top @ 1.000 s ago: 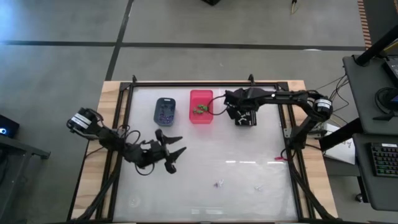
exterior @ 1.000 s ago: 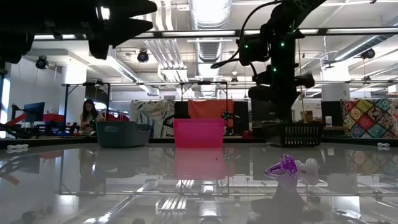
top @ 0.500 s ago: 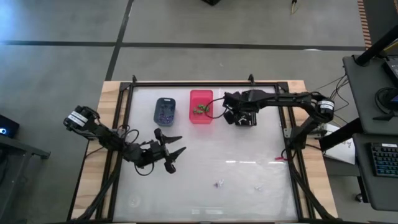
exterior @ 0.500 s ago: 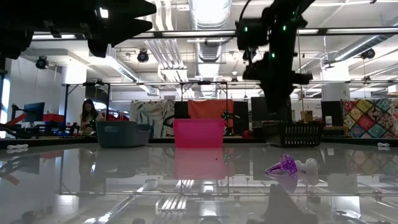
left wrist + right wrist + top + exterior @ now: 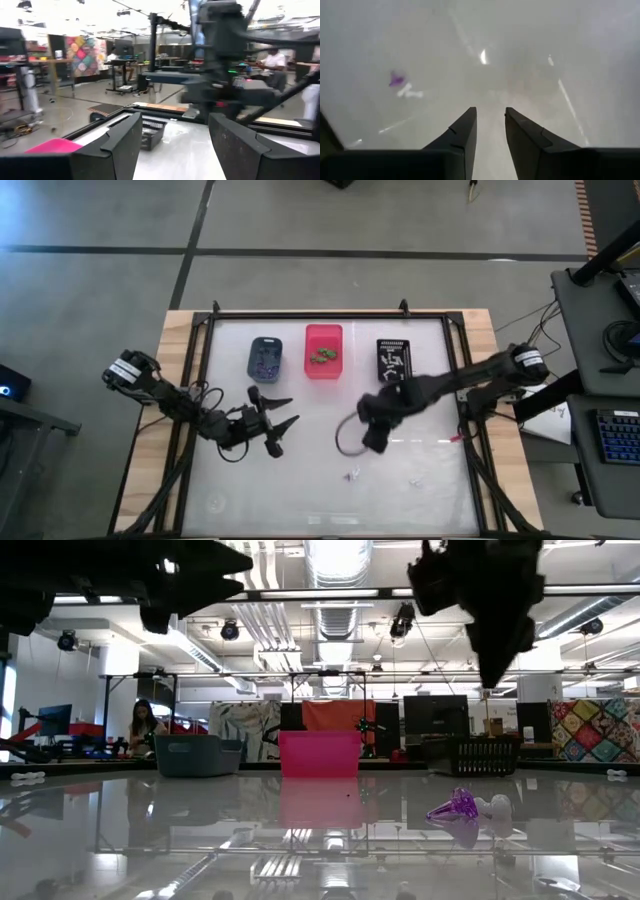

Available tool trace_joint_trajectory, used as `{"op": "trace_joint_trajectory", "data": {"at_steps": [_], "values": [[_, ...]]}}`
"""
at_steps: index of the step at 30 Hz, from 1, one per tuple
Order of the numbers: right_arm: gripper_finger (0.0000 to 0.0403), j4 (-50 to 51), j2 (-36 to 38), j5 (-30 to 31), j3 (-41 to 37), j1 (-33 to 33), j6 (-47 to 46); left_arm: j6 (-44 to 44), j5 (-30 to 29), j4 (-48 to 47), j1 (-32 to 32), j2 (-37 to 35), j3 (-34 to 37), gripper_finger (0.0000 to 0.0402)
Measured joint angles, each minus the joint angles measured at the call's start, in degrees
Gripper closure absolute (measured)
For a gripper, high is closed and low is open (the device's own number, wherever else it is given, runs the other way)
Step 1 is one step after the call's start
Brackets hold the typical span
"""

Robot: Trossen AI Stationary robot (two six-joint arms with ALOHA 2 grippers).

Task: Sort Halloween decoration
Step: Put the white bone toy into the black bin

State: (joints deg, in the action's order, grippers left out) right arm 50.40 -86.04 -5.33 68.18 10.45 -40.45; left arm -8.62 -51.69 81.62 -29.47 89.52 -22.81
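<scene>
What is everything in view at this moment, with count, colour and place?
Table: one, glossy pale top, wooden edge, dark frame.
Blue-grey bin: one, far side, leftmost; purple trinkets inside.
Pink bin: one, middle of the row; greenish trinkets inside.
Black bin: one, rightmost; white trinkets inside.
Loose purple trinket: one, near side of the table.
Loose white trinkets: near side, right of the purple one; count too small to tell.
People: more than one, in the room beyond the table.
Left gripper: dark, open, over the table's left half.
Right gripper: dark, slightly open, empty, over the table's middle, short of the loose trinkets.
</scene>
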Motion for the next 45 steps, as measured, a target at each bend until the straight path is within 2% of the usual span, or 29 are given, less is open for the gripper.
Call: {"op": "trace_joint_trajectory", "data": {"at_steps": [2, 4, 7, 10, 14, 21, 27, 33, 38, 45], "values": [[0.0307, 0.1, -0.3, 0.1, 0.0, 2.8, -3.6, 0.2, -2.5, 0.1, 0.5, 0.0, 0.0, 0.0189], [0.0303, -0.3, -0.8, 0.5, 0.0, 5.3, -2.9, 0.1, -4.1, 0.1, 1.1, 0.0, 0.0, 0.0189], [0.0301, -2.1, -2.1, 1.7, -0.1, 9.1, 6.6, 0.1, -4.3, 0.3, 2.3, 0.0, 0.0, 0.0189], [0.0301, -3.9, -4.3, 5.7, -0.1, 12.5, 15.2, 0.0, -4.3, 0.3, 3.5, 0.0, -0.4, 0.0189], [0.0300, -6.8, -8.6, 10.0, 0.0, 15.4, 20.0, -2.8, -4.3, 0.2, 4.1, -0.1, -1.5, 0.0189], [0.0300, -13.3, -13.8, 9.4, 2.4, 17.0, 24.7, -7.1, -4.2, 0.1, 4.1, -1.5, -4.0, 0.0189], [0.0300, -14.1, -16.6, 9.4, 5.0, 17.7, 26.5, -7.4, -1.3, -1.0, 4.1, -2.0, -4.5, 0.0189], [0.0300, -13.9, -20.7, 9.3, 6.7, 17.8, 28.6, -7.4, -1.3, -1.3, 4.1, -2.1, -4.5, 0.0189], [0.0301, -13.8, -21.3, 9.2, 6.8, 17.8, 29.6, -7.2, -1.3, -2.2, 4.1, -2.1, -4.4, 0.0189], [0.0323, -14.7, -22.7, 8.2, 6.8, 17.8, 31.3, -6.7, -1.3, -2.6, 4.1, -2.1, -4.4, 0.0189]]}}
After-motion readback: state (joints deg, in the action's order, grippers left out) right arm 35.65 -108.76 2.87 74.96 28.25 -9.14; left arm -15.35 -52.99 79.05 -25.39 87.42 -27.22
